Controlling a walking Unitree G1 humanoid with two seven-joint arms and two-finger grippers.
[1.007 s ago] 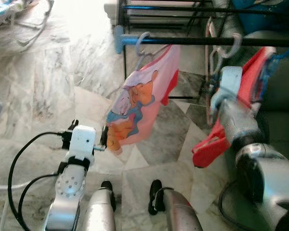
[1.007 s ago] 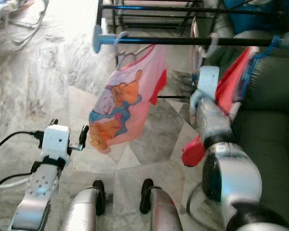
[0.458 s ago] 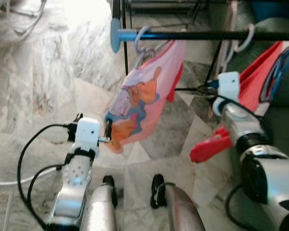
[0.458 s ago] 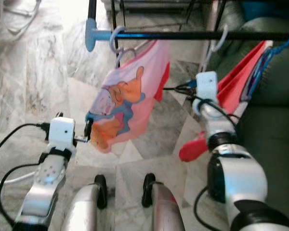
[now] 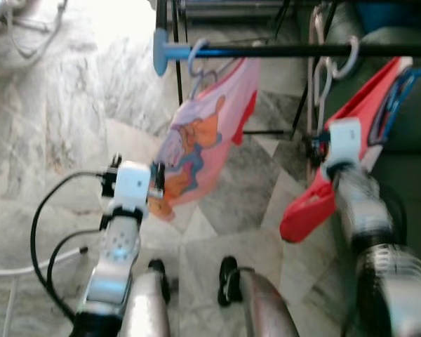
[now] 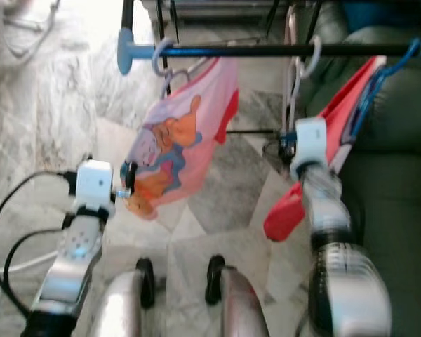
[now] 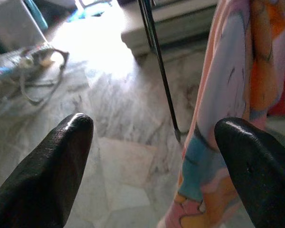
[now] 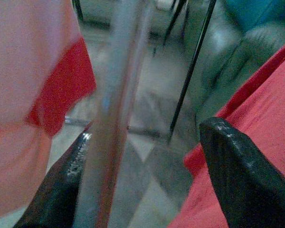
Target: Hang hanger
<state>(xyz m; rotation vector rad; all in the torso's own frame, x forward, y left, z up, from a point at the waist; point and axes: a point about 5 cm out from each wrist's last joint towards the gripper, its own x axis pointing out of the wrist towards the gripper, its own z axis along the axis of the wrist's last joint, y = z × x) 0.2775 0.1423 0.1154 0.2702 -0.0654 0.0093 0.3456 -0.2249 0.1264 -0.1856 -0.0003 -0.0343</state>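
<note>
A black rail (image 5: 281, 50) with a blue end cap (image 5: 159, 53) runs across the top. A pale plastic hanger (image 5: 316, 84) hangs from it by its hook (image 5: 348, 60), seen edge-on. My right gripper (image 8: 149, 130) is open just below and in front of it. The blurred hanger bar (image 8: 116, 95) stands close to one finger (image 8: 61, 190). The right white wrist (image 5: 344, 139) is blurred. A pink cartoon shirt (image 5: 200, 144) hangs near the rail's end. My left gripper (image 7: 154, 126) is open beside the shirt's lower hem.
A red garment (image 5: 351, 133) on a blue hanger (image 5: 400, 84) hangs at the rail's right, over a green sofa (image 6: 400, 175). Thin black rack legs (image 5: 179, 91) stand behind. Black cables (image 5: 45, 210) loop over the marble floor at the left. My legs show below.
The camera has shifted. My right wrist has drawn down and back from the rail, while the pale hanger stays hooked there. The left gripper has risen slightly beside the pink shirt.
</note>
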